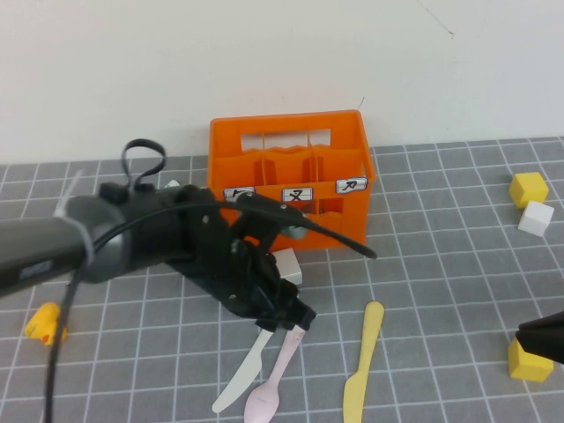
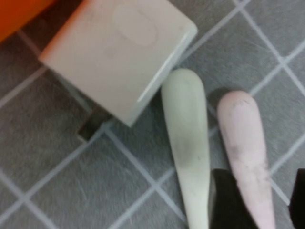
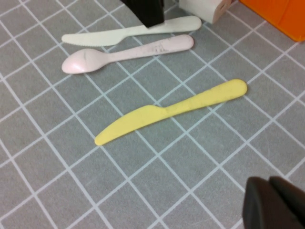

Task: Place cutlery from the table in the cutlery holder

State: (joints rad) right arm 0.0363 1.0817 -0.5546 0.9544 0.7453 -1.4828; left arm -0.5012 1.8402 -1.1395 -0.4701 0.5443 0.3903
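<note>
The orange crate (image 1: 291, 176) with three white labels stands at the back middle of the grey gridded table (image 1: 441, 264). A white knife (image 1: 240, 379), a pale pink spoon (image 1: 269, 388) and a yellow knife (image 1: 363, 361) lie in front of it. My left gripper (image 1: 295, 319) is low over the handle ends of the white knife (image 2: 186, 143) and pink spoon (image 2: 245, 148). It is open, with its black fingers (image 2: 228, 202) either side of the spoon handle. My right gripper (image 1: 542, 337) is shut and empty at the far right, also shown in the right wrist view (image 3: 276, 205).
A white block (image 1: 288, 264) sits between the crate and the left gripper. A yellow cube (image 1: 529, 188) and a white cube (image 1: 535, 217) lie at the right, another yellow cube (image 1: 529, 361) beside the right gripper. A small yellow piece (image 1: 44, 324) lies at the left.
</note>
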